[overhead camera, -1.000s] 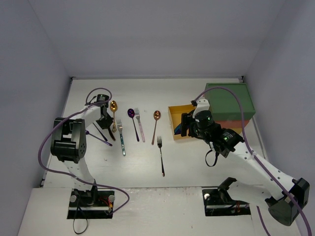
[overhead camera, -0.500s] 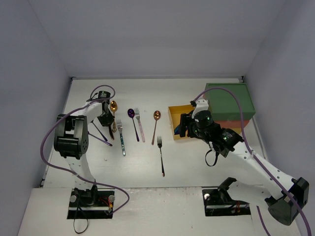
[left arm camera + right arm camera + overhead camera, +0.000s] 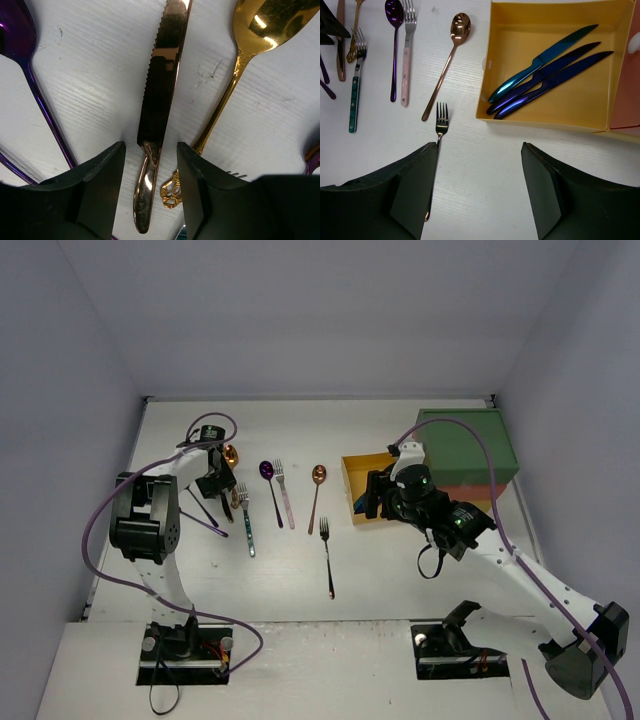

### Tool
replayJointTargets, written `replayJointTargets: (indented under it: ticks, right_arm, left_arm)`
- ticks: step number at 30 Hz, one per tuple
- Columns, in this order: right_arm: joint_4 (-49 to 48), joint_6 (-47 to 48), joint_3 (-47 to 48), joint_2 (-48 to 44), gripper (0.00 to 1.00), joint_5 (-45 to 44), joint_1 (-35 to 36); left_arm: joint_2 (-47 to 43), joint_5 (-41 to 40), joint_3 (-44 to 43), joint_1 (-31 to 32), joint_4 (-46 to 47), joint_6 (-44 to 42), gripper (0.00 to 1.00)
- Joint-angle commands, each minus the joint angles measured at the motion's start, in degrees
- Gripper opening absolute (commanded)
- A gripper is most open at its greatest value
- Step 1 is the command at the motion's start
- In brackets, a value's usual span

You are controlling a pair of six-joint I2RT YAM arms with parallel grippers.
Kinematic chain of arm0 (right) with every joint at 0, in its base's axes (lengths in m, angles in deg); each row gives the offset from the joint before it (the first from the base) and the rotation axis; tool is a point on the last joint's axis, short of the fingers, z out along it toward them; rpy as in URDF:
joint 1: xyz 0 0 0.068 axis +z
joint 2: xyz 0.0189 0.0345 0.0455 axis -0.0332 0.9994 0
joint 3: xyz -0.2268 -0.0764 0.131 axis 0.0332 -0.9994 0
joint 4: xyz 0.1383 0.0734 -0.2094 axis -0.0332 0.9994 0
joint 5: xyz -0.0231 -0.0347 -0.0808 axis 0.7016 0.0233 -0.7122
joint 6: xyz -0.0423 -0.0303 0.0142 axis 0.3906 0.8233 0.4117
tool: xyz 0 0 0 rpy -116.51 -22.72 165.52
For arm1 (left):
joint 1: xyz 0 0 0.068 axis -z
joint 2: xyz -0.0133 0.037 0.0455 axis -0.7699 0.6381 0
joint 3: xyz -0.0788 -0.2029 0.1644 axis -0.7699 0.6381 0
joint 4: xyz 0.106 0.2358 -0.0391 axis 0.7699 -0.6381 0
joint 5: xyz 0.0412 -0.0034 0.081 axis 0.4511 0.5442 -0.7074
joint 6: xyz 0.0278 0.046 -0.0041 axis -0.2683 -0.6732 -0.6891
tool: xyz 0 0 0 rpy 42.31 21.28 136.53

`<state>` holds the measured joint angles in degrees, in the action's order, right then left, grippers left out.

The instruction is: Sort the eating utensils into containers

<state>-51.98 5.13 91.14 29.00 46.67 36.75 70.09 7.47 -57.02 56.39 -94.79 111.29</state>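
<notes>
The copper knife (image 3: 160, 100) lies flat on the white table. Its handle sits between the fingers of my left gripper (image 3: 150, 150), which is open with a gap on each side. A gold spoon (image 3: 235, 75) lies just right of the knife and a purple spoon (image 3: 30, 75) just left. From above, my left gripper (image 3: 216, 483) is at the left end of the utensil row. My right gripper (image 3: 372, 495) hangs open and empty beside the pulled-out yellow drawer (image 3: 545, 122), which holds three dark blue and teal knives (image 3: 545, 70).
The green box (image 3: 470, 445) tops the stack at the right, over the red-orange one (image 3: 470, 492). On the table lie a purple spoon (image 3: 269, 485), pink-handled fork (image 3: 284, 498), copper spoon (image 3: 317, 490), teal-handled fork (image 3: 246, 525) and dark fork (image 3: 327, 560).
My left gripper's jaws have spread apart around the copper knife handle, and the left arm shifted slightly. The right arm has not moved.
</notes>
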Motion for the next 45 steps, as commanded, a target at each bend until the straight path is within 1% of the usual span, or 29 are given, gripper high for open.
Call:
replayJointTargets:
  ticks: [1, 3, 6, 12, 14, 17, 22, 25, 27, 36, 41, 45]
  right_arm:
    - [-2.4, -0.5, 0.2, -1.2, 0.65, -0.1, -0.3]
    - [-2.4, -0.6, 0.1, -1.3, 0.65, -0.1, -0.3]
    - [-2.4, -0.8, -0.1, -1.8, 0.65, -0.2, -0.3]
    - [-2.4, -0.9, -0.2, -1.7, 0.65, -0.1, -0.3]
    - [-2.4, -0.9, -0.3, -1.7, 0.65, -0.1, -0.3]
    - [-2.4, -0.9, -0.3, -1.7, 0.65, -0.1, -0.3]
    - [-2.4, -1.0, -0.3, -1.9, 0.65, 0.1, -0.3]
    - [-2.4, -1.0, -0.4, -2.1, 0.65, 0.1, -0.3]
    - [-2.4, -1.0, -0.4, -2.1, 0.65, 0.1, -0.3]
    - [-2.4, -1.2, -0.3, -2.3, 0.65, 0.4, -0.3]
    - [-2.4, -1.3, -0.6, -2.7, 0.65, 0.4, -0.3]
    - [-2.4, -1.5, -0.6, -2.6, 0.65, 0.6, -0.3]
  left_arm:
    - [0.6, 0.8, 1.6, -0.2, -3.3, -1.4, 0.36]
    - [1.1, 1.4, 1.8, -0.2, -3.2, -1.1, 0.31]
    - [2.0, 1.3, 1.5, -0.1, -2.8, -1.6, 0.29]
    - [2.4, 2.5, 1.5, 0.1, -3.1, -0.9, 0.19]
    - [2.1, 2.2, 1.8, 0.2, -3.1, -0.7, 0.20]
    - [1.7, 1.9, 2.1, 0.2, -3.1, -0.5, 0.24]
    - [1.0, 2.0, 2.7, 0.3, -3.1, -0.3, 0.27]
    - [0.2, 1.9, 3.4, 0.3, -3.1, -0.5, 0.32]
    - [-0.3, 1.8, 3.7, 0.3, -3.1, -0.8, 0.34]
    - [-1.3, 2.4, 5.1, 1.0, -3.6, -1.4, 0.33]
    - [-1.2, 1.3, 4.8, 1.3, -4.4, -2.2, 0.33]
    - [0.7, 1.3, 3.0, 1.3, -5.7, -3.1, 0.27]
